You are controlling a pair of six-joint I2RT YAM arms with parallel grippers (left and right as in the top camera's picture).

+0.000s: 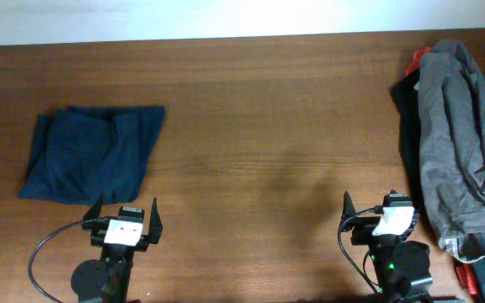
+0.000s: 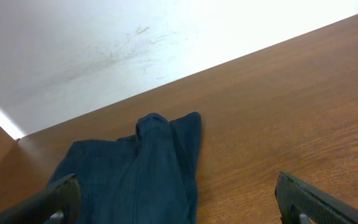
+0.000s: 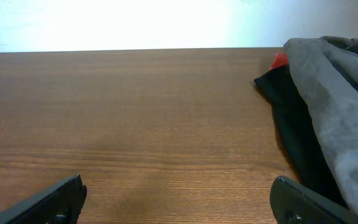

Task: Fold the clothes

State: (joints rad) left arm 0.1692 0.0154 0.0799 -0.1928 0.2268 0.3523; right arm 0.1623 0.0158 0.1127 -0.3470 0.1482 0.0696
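Left fingers (image 1: 153, 215), right fingers (image 1: 349, 209): apart, empty, parked near | shorts (image 1: 91, 153): look folded, set far left, clear of grey garment (image 1: 457, 143)

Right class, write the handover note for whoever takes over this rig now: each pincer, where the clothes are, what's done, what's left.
Left pincer: open, empty, just short of the navy shorts, not touching them.
Right pincer: open, empty, above bare table, beside the pile at the right edge.
Shorts: lying flat at the table's left, seemingly doubled over once, edges uneven.
Pile: grey garment draped over black and red clothes.
Done: perhaps one fold; hard to tell.
Left: probably finishing and squaring up the shorts.
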